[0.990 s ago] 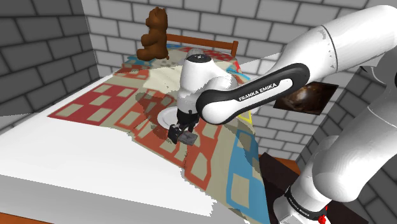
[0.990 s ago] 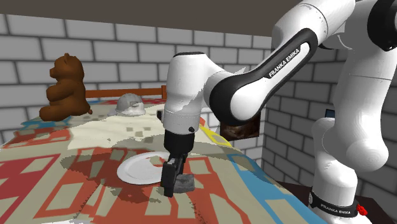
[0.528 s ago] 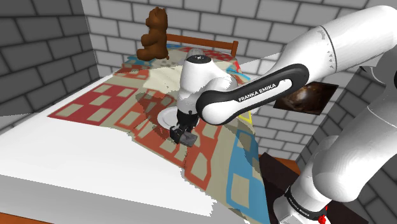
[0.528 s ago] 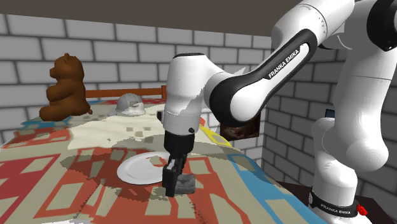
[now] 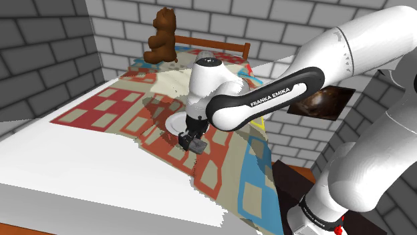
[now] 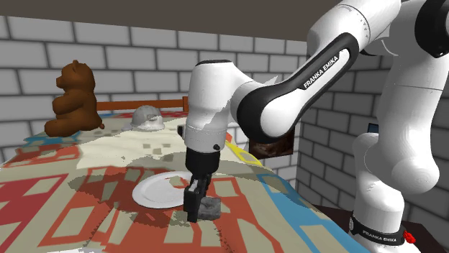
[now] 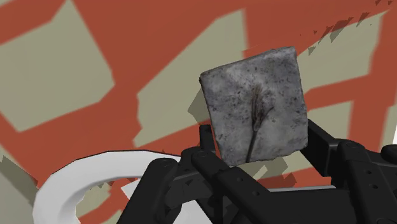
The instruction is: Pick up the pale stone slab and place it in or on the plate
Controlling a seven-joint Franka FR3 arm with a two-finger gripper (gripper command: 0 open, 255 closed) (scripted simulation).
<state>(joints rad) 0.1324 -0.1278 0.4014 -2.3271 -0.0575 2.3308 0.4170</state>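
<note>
The grey, speckled stone slab (image 7: 254,105) sits between my black fingers, which clasp its two sides. My gripper (image 7: 261,145) is shut on it. In the shoulder view the gripper (image 5: 192,141) and slab (image 5: 197,144) are low over the patterned quilt, just in front of the white plate (image 5: 175,124). The second exterior view has the slab (image 6: 209,208) at the gripper (image 6: 194,207), to the right of the plate (image 6: 152,191) and nearer the camera. Part of the plate's rim (image 7: 70,186) curves beside the fingers.
The surface is a bed with a red, tan and blue patchwork quilt (image 5: 107,107). A brown teddy bear (image 5: 162,35) sits at the wooden headboard (image 5: 227,47), with a grey domed object (image 6: 147,116) near it. The quilt's edge drops off at the shoulder view's right.
The fingers stood apart around the slab a second ago and have since shut on it. The arm has barely moved.
</note>
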